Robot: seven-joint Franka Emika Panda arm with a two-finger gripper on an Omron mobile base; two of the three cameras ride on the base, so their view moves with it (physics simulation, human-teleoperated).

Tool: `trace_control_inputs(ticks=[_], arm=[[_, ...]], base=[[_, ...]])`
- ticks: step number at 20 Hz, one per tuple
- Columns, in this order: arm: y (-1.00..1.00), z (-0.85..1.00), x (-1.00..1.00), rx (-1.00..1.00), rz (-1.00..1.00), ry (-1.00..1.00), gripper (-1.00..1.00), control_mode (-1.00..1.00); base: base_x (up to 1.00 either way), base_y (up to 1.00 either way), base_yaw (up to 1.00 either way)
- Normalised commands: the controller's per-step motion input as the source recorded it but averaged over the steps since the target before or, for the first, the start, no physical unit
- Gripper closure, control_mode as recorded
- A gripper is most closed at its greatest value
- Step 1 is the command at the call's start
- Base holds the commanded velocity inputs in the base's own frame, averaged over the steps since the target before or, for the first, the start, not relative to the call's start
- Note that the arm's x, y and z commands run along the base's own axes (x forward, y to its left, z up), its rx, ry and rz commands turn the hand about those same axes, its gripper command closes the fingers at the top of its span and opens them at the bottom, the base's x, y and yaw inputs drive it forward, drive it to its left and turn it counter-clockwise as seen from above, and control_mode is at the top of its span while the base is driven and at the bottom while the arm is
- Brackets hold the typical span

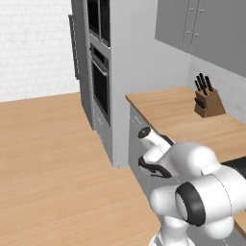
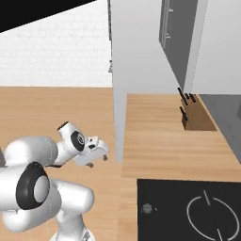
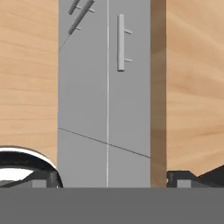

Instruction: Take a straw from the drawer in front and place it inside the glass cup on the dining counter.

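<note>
- Left base view: gripper low beside grey cabinet fronts under the wall-side countertop; knife block far right; no writing readable.
- Right base view: gripper just left of countertop edge, fingers spread, empty.
- Hand view: closed drawer front, bar handle ahead; possibly a second handle upper left.

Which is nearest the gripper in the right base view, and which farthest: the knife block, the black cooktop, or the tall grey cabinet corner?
From the gripper, open and holding nothing:
1. Tall grey cabinet corner, just right of it and beyond.
2. Black cooktop, lower right, set in the wooden countertop.
3. Knife block, far right at the back.
</note>
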Motion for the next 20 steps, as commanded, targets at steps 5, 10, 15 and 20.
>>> trace_control_inputs(ticks=[5,10,15,20], arm=[[-0.22,-0.67,0.4,-0.12,-0.01,0.0,-1.0,-1.0],[-0.05,-0.46,0.5,-0.17,0.0,-0.01,-1.0,-1.0],[0.01,-0.34,0.66,-0.14,0.0,-0.02,-1.0,-1.0],[0.0,-0.13,0.41,-0.07,0.0,0.0,-1.0,-1.0]], base=[[0.0,0.0,0.0],[0.0,0.0,0.0],[0.0,0.0,0.0],[0.0,0.0,0.0]])
